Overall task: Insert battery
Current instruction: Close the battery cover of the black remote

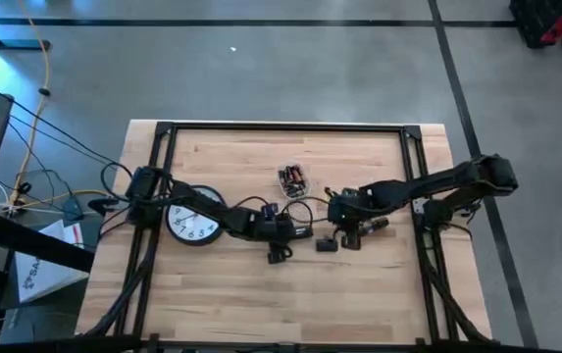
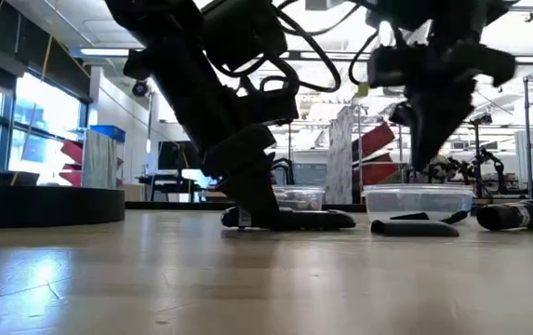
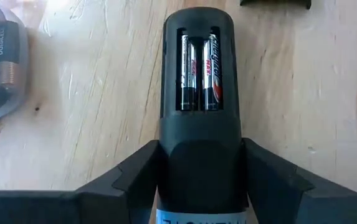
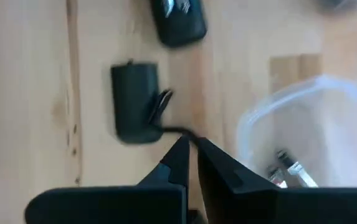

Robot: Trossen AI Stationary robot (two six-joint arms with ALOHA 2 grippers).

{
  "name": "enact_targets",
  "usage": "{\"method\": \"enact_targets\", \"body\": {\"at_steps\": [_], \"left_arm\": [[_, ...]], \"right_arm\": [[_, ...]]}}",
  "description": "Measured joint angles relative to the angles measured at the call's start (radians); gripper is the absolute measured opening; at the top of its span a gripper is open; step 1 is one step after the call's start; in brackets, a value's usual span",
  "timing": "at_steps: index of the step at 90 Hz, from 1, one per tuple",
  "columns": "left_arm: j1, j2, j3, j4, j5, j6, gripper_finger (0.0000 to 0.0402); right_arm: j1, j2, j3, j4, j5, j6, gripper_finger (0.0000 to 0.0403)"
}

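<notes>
Two batteries (image 3: pixel 198 73) seated in remote (image 3: pixel 198 124), left jaws clamping it; right jaws closed, empty, above cover (image 4: pixel 136 102), beside tub (image 4: pixel 315 130).

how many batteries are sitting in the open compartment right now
2: both batteries lie side by side, not touching, in the remote clamped in the left gripper. The clear container holds more, partly out of view.

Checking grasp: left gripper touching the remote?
Touching. Left wrist view shows both fingers pressed against the remote sides, no gap; two batteries sit in its open compartment.

Black remote (image 3: pixel 198 118) with black-and-silver batteries (image 3: pixel 198 71), seemingly red-lettered.
</notes>
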Motion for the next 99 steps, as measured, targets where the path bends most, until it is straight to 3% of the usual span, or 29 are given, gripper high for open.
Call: {"method": "enact_targets", "body": {"at_steps": [33, 58, 81, 99], "left_arm": [[-0.002, 0.0, 0.0, 0.003, -0.002, 0.0, 0.0186], [-0.015, 0.001, 0.0, 0.029, 0.039, 0.027, 0.0186], [-0.024, 0.001, 0.0, 0.023, 0.08, -0.011, 0.0186], [-0.089, 0.001, 0.0, 0.023, 0.089, -0.058, 0.0186]], "right_arm": [[0.016, 0.095, 0.0, -0.036, 0.011, 0.069, 0.0], [-0.025, 0.087, 0.0, -0.11, 0.348, 0.068, 0.0], [0.109, -0.013, 0.001, -0.047, 0.254, 0.081, 0.0], [0.266, -0.016, -0.018, 0.042, 0.259, 0.204, 0.0001]]}}
